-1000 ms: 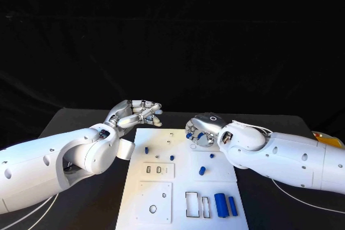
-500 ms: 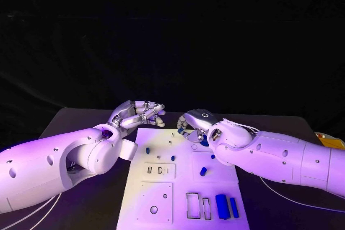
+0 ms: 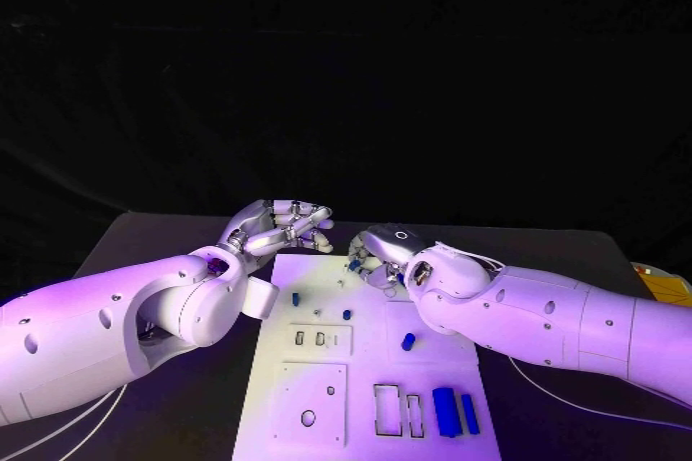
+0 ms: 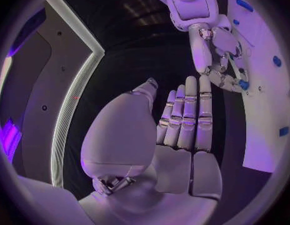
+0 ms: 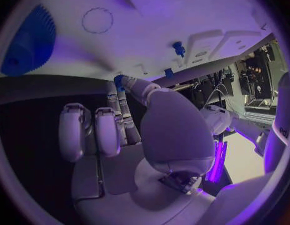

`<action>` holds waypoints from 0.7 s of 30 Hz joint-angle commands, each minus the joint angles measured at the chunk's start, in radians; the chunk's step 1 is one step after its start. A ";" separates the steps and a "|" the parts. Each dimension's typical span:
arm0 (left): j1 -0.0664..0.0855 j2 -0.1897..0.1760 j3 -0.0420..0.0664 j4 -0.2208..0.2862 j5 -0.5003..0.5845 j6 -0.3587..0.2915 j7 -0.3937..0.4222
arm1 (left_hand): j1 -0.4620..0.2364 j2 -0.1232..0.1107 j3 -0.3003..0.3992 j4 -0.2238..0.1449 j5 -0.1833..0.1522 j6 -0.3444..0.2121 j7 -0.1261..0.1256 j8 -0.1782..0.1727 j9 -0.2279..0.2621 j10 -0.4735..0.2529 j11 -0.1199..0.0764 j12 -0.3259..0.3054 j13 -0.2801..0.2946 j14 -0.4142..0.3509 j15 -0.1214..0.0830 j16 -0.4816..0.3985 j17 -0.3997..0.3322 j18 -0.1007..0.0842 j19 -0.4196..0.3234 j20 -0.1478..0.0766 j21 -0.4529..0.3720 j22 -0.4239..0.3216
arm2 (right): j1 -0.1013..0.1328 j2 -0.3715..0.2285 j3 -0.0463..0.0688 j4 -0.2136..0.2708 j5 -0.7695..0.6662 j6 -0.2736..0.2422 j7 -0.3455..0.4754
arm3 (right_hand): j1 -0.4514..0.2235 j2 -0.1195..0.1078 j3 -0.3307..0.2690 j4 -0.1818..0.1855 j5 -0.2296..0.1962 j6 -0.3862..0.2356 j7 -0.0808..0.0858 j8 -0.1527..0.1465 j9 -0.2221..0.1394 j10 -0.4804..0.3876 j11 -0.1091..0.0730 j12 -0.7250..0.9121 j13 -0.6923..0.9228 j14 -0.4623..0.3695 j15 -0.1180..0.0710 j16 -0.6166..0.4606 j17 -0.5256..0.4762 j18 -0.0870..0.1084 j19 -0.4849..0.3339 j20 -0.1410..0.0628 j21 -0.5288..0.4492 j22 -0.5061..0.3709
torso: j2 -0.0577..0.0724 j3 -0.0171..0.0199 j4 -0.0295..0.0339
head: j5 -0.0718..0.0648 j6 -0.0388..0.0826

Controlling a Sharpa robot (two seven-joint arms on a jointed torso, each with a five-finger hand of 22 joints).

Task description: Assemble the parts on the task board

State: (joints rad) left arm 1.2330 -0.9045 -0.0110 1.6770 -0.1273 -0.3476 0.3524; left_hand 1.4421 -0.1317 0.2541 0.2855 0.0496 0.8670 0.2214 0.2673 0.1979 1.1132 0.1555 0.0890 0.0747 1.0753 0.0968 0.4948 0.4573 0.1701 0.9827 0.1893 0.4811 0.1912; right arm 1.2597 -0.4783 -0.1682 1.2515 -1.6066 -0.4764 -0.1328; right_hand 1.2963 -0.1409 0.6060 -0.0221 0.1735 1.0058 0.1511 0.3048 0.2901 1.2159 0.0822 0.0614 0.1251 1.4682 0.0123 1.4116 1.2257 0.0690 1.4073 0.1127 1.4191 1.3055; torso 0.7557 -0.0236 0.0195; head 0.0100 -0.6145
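1. One board lies at table centre.
2. Several blue parts are on it, two big at 5 o'clock.
3. Left hand, at the board's 11 o'clock, is empty with curled fingers.
4. Right hand pinches one small blue piece.

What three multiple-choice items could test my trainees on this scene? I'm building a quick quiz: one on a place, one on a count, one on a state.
1. Where do the long blue bars lie?
A) at the near right end of the board
B) at its far left corner
C) off the board

2. How many long blue bars lie there?
A) one
B) two
C) four

3. What is the right hand doing?
A) lying flat, holding nothing
B) gripping the board's edge
C) pinching a small blue piece

Answers: 1 A, they lie side by side by the near right edge. 2 B, the head view shows two. 3 C, blue shows between thumb and finger in the right wrist view.
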 commanded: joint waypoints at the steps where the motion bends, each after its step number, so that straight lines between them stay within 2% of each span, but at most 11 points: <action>1: 0.003 -0.001 0.001 0.004 -0.003 0.019 0.008 | -0.008 0.001 -0.002 0.002 0.001 -0.009 0.006 -0.006 0.001 -0.006 0.003 -0.003 0.001 -0.008 -0.002 0.005 0.002 0.008 -0.008 0.002 -0.001 -0.001 | -0.002 0.007 0.001 -0.006 0.004 0.004 0.009 | -0.009 0.003 0.004 0.003 -0.003 -0.003 0.002 0.006 0.027 -0.004 0.005 0.002 0.001 0.040 -0.004 0.005 -0.001 -0.010 0.000 0.001 -0.001 -0.002 | 0.003 -0.0010 0.0003 | 0.003 0.002; 5: 0.003 -0.003 0.001 0.006 -0.003 0.018 0.008 | -0.008 0.001 -0.002 0.002 0.001 -0.009 0.006 -0.006 0.001 -0.006 0.003 -0.003 0.001 -0.008 -0.002 0.005 0.002 0.008 -0.008 0.002 -0.001 -0.001 | -0.004 0.017 0.001 -0.013 0.005 0.001 0.012 | -0.010 0.002 0.004 0.002 -0.004 -0.005 0.002 0.006 0.028 -0.005 0.005 0.002 0.001 0.040 -0.004 0.005 -0.001 -0.011 0.000 0.001 0.000 0.000 | 0.005 -0.0010 0.0017 | 0.004 -0.001; 11: 0.004 -0.005 0.001 0.005 -0.003 0.017 0.008 | -0.007 0.001 -0.002 0.002 0.001 -0.011 0.007 -0.008 0.001 -0.008 0.004 -0.005 0.002 -0.013 -0.001 0.004 0.004 0.008 -0.012 0.003 -0.002 -0.001 | -0.005 0.025 0.001 -0.016 0.003 -0.007 0.013 | -0.011 0.001 0.004 0.003 -0.004 -0.006 0.002 0.006 0.028 -0.006 0.005 0.002 0.000 0.040 -0.004 0.005 0.000 -0.010 -0.001 0.001 -0.001 -0.002 | 0.003 -0.0009 -0.0021 | 0.009 -0.003; 21: 0.006 -0.007 0.001 0.003 -0.003 0.017 0.008 | -0.007 0.001 -0.002 0.002 0.001 -0.011 0.007 -0.008 0.002 -0.008 0.004 -0.005 0.002 -0.016 -0.001 0.003 0.004 0.008 -0.014 0.003 -0.002 -0.001 | -0.005 0.028 0.001 -0.014 -0.003 -0.023 0.007 | -0.012 0.000 0.005 0.003 -0.004 -0.008 0.003 0.006 0.029 -0.007 0.006 0.001 0.000 0.040 -0.003 0.006 0.000 -0.010 -0.002 0.001 -0.002 -0.004 | 0.004 -0.0005 -0.0021 | 0.011 -0.004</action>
State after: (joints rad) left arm 1.2370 -0.9121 -0.0109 1.6784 -0.1274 -0.3467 0.3528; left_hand 1.4421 -0.1317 0.2541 0.2855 0.0497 0.8634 0.2179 0.2635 0.1979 1.1097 0.1590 0.0890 0.0756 1.0683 0.0967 0.4948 0.4607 0.1701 0.9753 0.1894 0.4811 0.1910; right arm 1.2546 -0.4536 -0.1680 1.2342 -1.5993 -0.4834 -0.1316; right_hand 1.2961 -0.1413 0.6055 -0.0222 0.1676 0.9997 0.1536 0.3093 0.3179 1.2141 0.0872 0.0612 0.1247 1.4682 0.0123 1.4116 1.2258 0.0691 1.4072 0.1127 1.4190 1.3027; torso 0.7590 -0.0242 0.0171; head 0.0217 -0.6181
